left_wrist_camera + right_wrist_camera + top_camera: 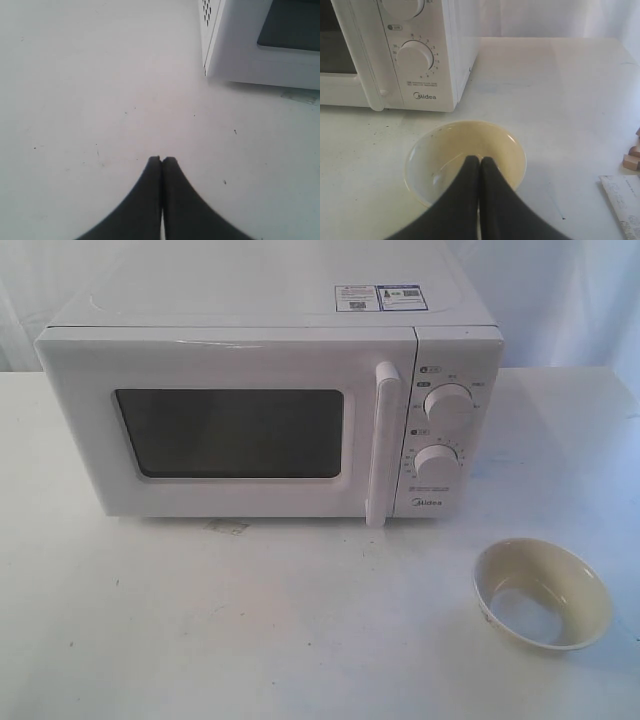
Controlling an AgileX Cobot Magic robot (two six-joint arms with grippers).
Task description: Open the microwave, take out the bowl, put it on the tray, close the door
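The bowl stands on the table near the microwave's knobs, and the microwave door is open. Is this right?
Not quite. The door is closed, as the exterior view shows. The bowl does stand on the table near the knobs.

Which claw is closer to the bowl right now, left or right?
Right. The right claw points at the bowl from close by; the left claw is over table by the microwave's other end, away from the bowl.
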